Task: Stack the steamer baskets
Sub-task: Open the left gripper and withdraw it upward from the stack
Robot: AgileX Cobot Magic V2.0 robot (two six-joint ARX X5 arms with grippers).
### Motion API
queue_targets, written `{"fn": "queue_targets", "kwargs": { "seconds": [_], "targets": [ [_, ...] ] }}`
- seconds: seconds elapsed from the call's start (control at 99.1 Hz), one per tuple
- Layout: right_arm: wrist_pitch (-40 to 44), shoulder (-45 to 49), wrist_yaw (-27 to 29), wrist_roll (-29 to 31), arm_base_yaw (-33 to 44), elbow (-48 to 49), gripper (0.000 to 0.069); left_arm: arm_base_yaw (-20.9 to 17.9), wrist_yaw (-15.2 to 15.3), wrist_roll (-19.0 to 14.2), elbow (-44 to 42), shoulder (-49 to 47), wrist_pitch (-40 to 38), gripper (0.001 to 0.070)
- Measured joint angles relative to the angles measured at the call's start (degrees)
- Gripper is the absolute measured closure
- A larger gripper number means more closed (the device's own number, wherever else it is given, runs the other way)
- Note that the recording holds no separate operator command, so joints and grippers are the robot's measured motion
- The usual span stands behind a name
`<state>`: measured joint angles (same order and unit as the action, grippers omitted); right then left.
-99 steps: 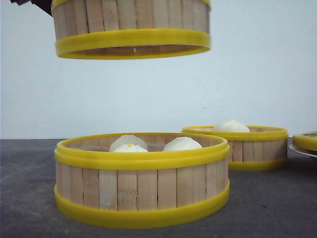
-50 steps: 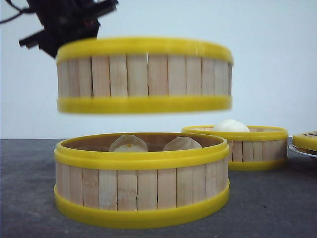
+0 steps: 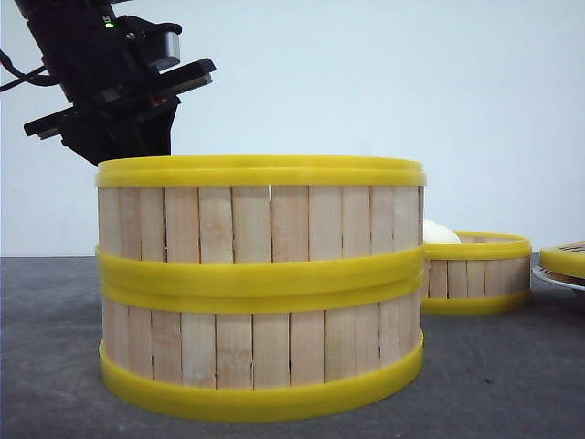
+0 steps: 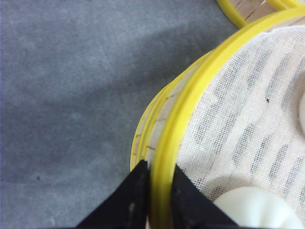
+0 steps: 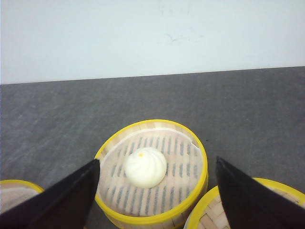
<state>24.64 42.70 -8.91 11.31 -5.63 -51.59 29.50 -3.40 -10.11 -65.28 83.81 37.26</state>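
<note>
Yellow glossy bands, pale upright wooden slats: two steamer baskets stacked at bench centre, upper basket (image 3: 260,215) seated squarely on lower basket (image 3: 260,352), rims touching all round. Third basket (image 3: 475,273) apart, behind and to the right, holding one white round bun (image 5: 145,167) with a small yellow dot on a perforated white liner. Sliver of another yellow rim (image 3: 565,259) on a white plate (image 3: 558,278) at the far right edge. No readable writing or labels anywhere. Left claw (image 4: 159,183), black, pinched narrow on the upper basket's rim, one finger inside, one outside. Right claw (image 5: 155,191) spread wide, empty, hovering above the third basket. Grey, matte, faintly mottled bench (image 3: 512,375).
</note>
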Motion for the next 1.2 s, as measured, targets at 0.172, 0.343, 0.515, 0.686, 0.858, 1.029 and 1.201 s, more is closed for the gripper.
{"fn": "queue_targets", "kwargs": {
  "seconds": [0.172,0.343,0.515,0.686,0.858,1.029,1.201],
  "targets": [
    [0.0,0.0,0.0,0.0,0.0,0.0,0.0212,-0.8,-0.3,0.0,0.0,0.0,-0.1,0.0682],
    [0.0,0.0,0.0,0.0,0.0,0.0,0.0212,-1.3,-0.7,0.0,0.0,0.0,-0.2,0.0682],
    [0.0,0.0,0.0,0.0,0.0,0.0,0.0212,-1.5,-0.7,0.0,0.0,0.0,-0.3,0.0682],
    [0.0,0.0,0.0,0.0,0.0,0.0,0.0212,-1.5,-0.8,0.0,0.0,0.0,-0.3,0.0682],
    [0.0,0.0,0.0,0.0,0.0,0.0,0.0212,-1.5,-1.2,0.0,0.0,1.0,-0.2,0.0682],
    [0.0,0.0,0.0,0.0,0.0,0.0,0.0212,-1.5,-1.9,-0.3,0.0,1.6,-0.3,0.0681],
    [0.0,0.0,0.0,0.0,0.0,0.0,0.0212,-1.5,-2.1,-0.6,0.0,1.6,-0.2,0.0673]
  ]
}}
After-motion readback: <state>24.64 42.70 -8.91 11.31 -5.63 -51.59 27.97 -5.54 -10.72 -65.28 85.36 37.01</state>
